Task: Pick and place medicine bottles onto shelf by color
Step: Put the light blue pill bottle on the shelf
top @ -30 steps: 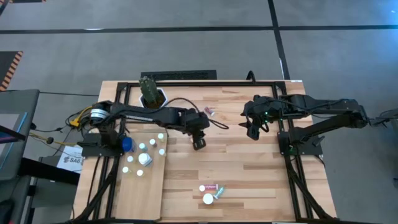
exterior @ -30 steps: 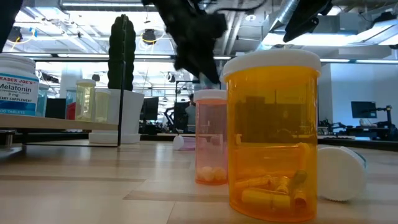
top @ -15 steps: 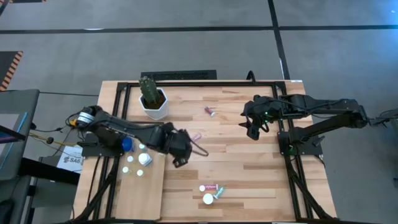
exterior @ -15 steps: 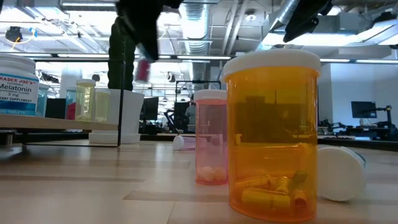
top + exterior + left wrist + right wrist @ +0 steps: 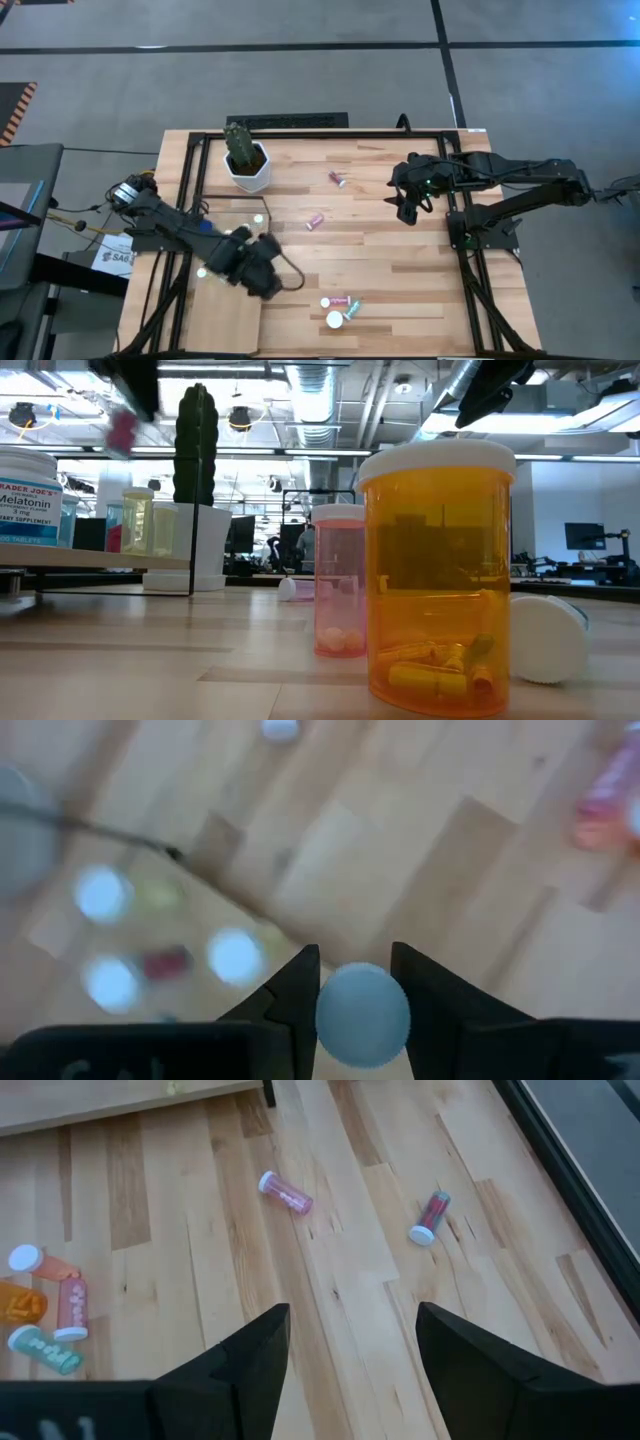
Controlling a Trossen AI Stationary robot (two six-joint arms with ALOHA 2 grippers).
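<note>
My left gripper [image 5: 266, 284] hangs over the right edge of the shelf [image 5: 222, 310], a pale board at the table's near left, and is shut on a pink medicine bottle [image 5: 122, 432]. Its white cap [image 5: 362, 1015] faces the wrist camera. Several bottles stand on the shelf, one of them at its far end [image 5: 258, 217]. Loose bottles lie on the table: a pink one [image 5: 315, 221], a dark pink one [image 5: 338, 179], and a small cluster [image 5: 340, 308] near the front. My right gripper [image 5: 410, 212] hangs open over the right half of the table with nothing in it. My left gripper pinches the bottle at its capped top [image 5: 362, 1015] between its two fingers [image 5: 300, 995], one on either side of the round cap. The fingers come from above, pointing steeply down. The pink body hangs below them, clear of the shelf and table.
A white pot with a cactus [image 5: 245, 158] stands at the far left. A dark frame [image 5: 460, 200] runs along the table's sides. In the low view a large amber bottle [image 5: 438, 575], a pink bottle [image 5: 339, 580] and a white bottle [image 5: 28, 495] on the shelf show.
My left gripper has swung from the table's middle toward the near left, out over the shelf's right edge, rising a little and rolling its wrist. The pink bottle has travelled with it, clear of the table. Another pink bottle stays lying at the table's middle.
</note>
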